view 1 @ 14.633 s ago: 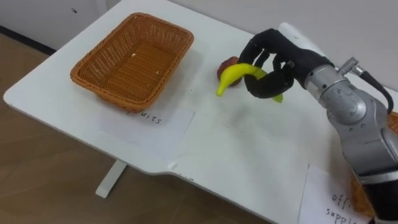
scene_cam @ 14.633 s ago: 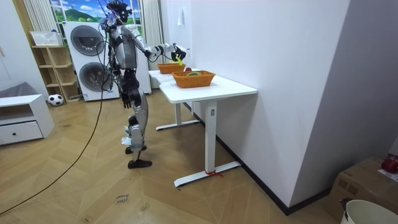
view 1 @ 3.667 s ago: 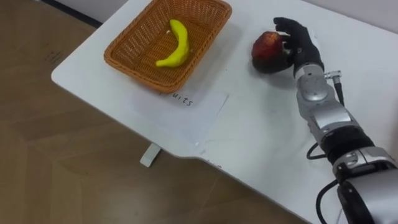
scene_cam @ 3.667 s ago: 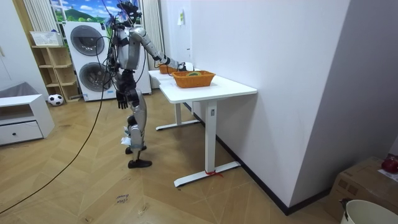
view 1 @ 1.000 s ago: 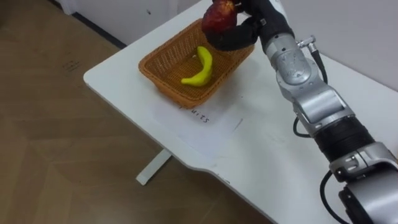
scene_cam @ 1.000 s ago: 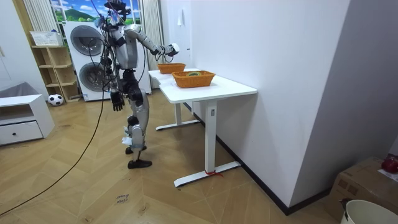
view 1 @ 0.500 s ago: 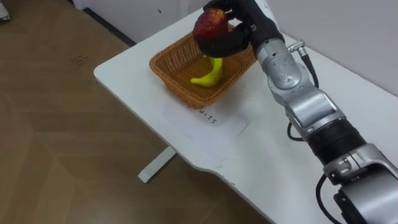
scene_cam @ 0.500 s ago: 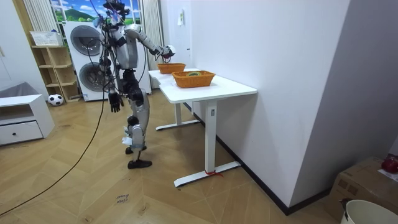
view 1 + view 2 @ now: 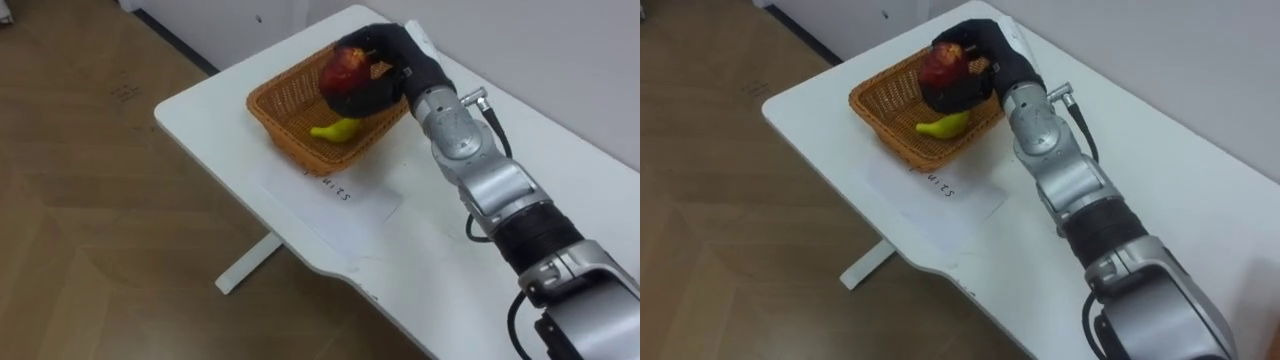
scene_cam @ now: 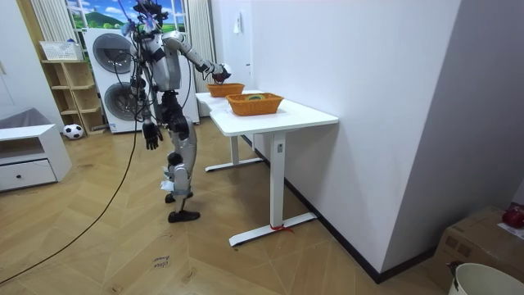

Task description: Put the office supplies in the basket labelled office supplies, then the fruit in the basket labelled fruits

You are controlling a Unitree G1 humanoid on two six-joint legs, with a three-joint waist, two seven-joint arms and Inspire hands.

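My right hand (image 9: 385, 68) reaches over the wicker fruit basket (image 9: 280, 108) and is shut on a red apple (image 9: 342, 68), holding it just above the basket's inside. A yellow banana (image 9: 337, 129) lies in the basket under the apple. In the right eye view the same hand (image 9: 985, 60) grips the apple (image 9: 939, 66) over the basket (image 9: 883, 113) and banana (image 9: 943, 126). In the room view I stand at the white table's (image 10: 286, 114) far end with my right hand (image 10: 219, 71) over the far basket (image 10: 225, 89); my left hand (image 10: 151, 134) hangs at my side.
A paper label (image 9: 335, 190) lies on the white table (image 9: 420, 250) in front of the fruit basket. The table's corner and edge lie just beyond the basket, with wooden floor (image 9: 110, 220) below. A second wicker basket (image 10: 255, 103) stands nearer in the room view.
My right hand has lowered the apple a little, closer to the banana in the basket. Earlier it put the banana in the basket and picked the apple up off the table.
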